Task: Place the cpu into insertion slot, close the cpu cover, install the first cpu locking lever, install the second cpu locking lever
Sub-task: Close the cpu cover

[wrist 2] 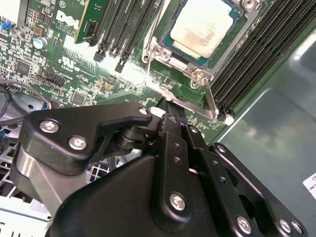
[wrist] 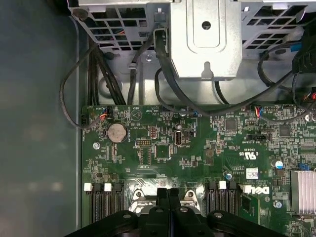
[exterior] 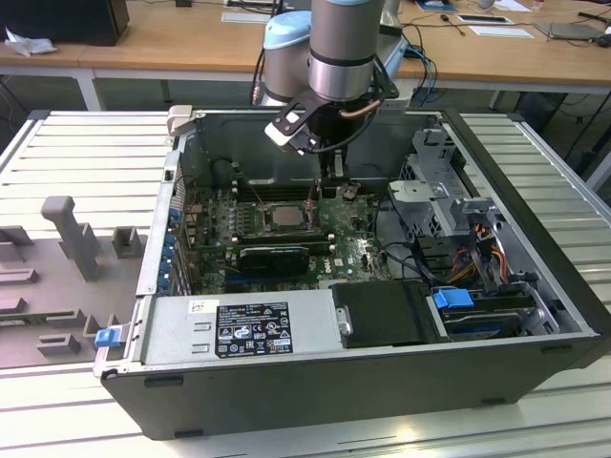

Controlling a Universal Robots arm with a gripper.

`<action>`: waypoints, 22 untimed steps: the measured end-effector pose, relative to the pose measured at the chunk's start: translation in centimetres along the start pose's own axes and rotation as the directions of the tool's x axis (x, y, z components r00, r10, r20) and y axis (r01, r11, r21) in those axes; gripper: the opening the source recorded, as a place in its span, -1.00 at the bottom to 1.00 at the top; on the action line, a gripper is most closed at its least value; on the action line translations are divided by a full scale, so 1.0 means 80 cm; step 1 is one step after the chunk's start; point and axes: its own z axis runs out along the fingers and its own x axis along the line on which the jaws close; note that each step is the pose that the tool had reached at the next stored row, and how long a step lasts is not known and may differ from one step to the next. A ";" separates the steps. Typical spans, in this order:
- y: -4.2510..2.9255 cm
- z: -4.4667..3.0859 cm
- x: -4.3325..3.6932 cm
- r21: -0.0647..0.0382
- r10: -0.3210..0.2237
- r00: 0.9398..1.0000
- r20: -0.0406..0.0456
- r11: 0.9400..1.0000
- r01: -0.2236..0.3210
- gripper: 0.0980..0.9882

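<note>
Carefully, the gripper (wrist 2: 167,104) (fingers pressed together, gripping nothing I can see) should press the locking lever (wrist 2: 211,101) steadily down beside the cpu cover (wrist 2: 174,60).

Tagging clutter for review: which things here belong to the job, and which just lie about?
Job: cpu, cpu cover, locking lever, claw.
Lying about: memory slots, coin battery, drive cage, power supply.

A black label (exterior: 253,327) with white print sits on the grey power supply box (exterior: 307,320) along the case's near wall in the exterior view (its lines are too small to read). In the first wrist view, the green circuit board (wrist: 129,153) carries a white printed logo (wrist: 255,190) and a small white sticker (wrist: 252,173).
</note>
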 end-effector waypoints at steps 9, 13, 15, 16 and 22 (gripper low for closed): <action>-0.0193 -0.0009 0.000 0.000 0.000 1.000 0.000 1.000 0.000 -0.98; -0.0248 -0.0003 0.000 0.000 0.000 1.000 0.000 1.000 0.000 -0.98; -0.0273 0.0039 -0.001 0.000 -0.001 1.000 0.000 1.000 0.001 -0.98; -0.0290 0.0078 -0.001 0.000 -0.005 1.000 -0.002 1.000 0.005 -0.98; -0.0423 0.0210 -0.001 0.002 -0.016 1.000 -0.002 1.000 0.016 -0.98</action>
